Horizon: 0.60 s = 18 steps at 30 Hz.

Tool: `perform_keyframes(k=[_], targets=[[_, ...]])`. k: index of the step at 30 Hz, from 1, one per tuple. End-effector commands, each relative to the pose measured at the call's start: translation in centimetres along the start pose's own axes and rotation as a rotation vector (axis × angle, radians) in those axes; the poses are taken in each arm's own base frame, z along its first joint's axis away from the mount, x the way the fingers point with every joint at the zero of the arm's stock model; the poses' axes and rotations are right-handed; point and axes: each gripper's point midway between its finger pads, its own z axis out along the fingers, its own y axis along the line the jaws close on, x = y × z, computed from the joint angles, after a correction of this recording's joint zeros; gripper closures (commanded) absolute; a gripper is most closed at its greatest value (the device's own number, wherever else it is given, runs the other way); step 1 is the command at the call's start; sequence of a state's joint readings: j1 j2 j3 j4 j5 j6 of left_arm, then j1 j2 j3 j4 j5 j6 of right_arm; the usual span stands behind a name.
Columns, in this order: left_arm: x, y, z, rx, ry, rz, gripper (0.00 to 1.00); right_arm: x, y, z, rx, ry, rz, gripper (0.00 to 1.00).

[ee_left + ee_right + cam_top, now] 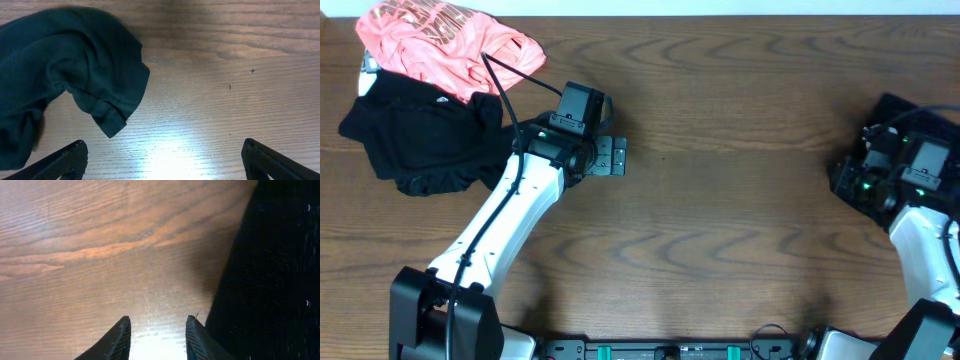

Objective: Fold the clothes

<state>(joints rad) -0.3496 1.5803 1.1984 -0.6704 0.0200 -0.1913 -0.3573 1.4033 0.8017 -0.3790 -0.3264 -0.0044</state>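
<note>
Wood-grain table (720, 200) fills every view, dark brown from overhead and washed pale under the wrist lights.

Top corner beyond the left gripper (610, 155): the coral-pink shirt (440, 40) lies crumpled, with pale print across its chest. It's lettering by the look of it, but too folded and small to read. Just below it and touching it sits the matte black top (420, 140), bunched up, with a tiny pale mark near its upper edge that can't be read either.

The left wrist camera shows what overhead can't: a hemmed corner of that black top drooping onto the wood, ahead and to the left of the fingertips (65, 160). Those fingers stand wide apart over bare table, with nothing between them. Ahead to the right is a tiny cross mark (252, 71) on the wood, with a short dash near it.

Over on the right, overhead shows only dark hardware against dark cloth. The wrist view sorts it out: the right gripper (156, 337) has its jaws parted narrowly, with bare wood in the gap and nothing held. The black speckled garment (270, 270) lies just beside the right-hand finger, its coarse weave and pale flecks plain to see.
</note>
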Motion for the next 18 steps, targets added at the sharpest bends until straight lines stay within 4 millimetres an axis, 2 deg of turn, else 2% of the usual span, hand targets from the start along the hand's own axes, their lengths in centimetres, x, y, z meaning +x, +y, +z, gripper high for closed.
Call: perform_keyframes(k=[1,4,7,11,18], targets=[[-0.2,-0.1,-0.4,0.002,-0.012,-0.012,0.02,-1.1,-0.4,0.3,0.091,-0.034,0.000,0.64],[-0.2,-0.1,-0.4,0.002,-0.012,-0.012,0.02,-2.5,-1.8,0.4,0.177,-0.093,0.048,0.49],[-0.2,-0.1,-0.4,0.002,-0.012,-0.012,0.02,-3.6,-3.1,0.6,0.244,-0.145,0.085,0.41],[-0.2,-0.1,-0.4,0.002,-0.012,-0.012,0.02,-2.6,-4.6,1.3,0.317,-0.120,0.170,0.39],[-0.2,-0.1,-0.4,0.002,-0.013,-0.012,0.02,-0.6,-5.8,3.1,0.357,-0.040,0.191,0.41]])
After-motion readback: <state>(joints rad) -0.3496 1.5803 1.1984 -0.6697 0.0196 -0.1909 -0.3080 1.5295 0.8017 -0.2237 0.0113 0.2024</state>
